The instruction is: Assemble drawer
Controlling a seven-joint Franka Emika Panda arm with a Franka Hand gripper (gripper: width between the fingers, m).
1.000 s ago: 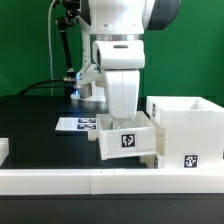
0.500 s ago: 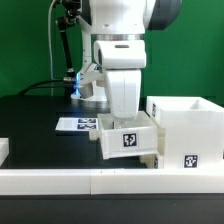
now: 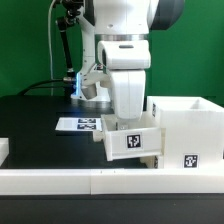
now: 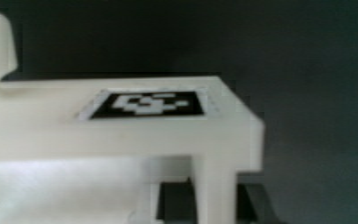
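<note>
The gripper [image 3: 130, 122] holds one small tray [image 3: 131, 142] with closed jaws, just beside the open side of the tall casing [image 3: 186, 130] at the exterior view's right. The tray seems not yet inside, so sliding it in remains; a second tray is not visible.

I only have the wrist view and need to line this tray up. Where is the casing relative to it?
Observer: The casing stands close beside the tray, on the exterior view's right. I cannot tell whether they touch.
Operator: What is behind the tray?
Observer: The marker board lies flat on the table behind it, toward the exterior view's left.
Operator: Is there anything in front?
Observer: A low white rail runs across the front, just below the tray.
</note>
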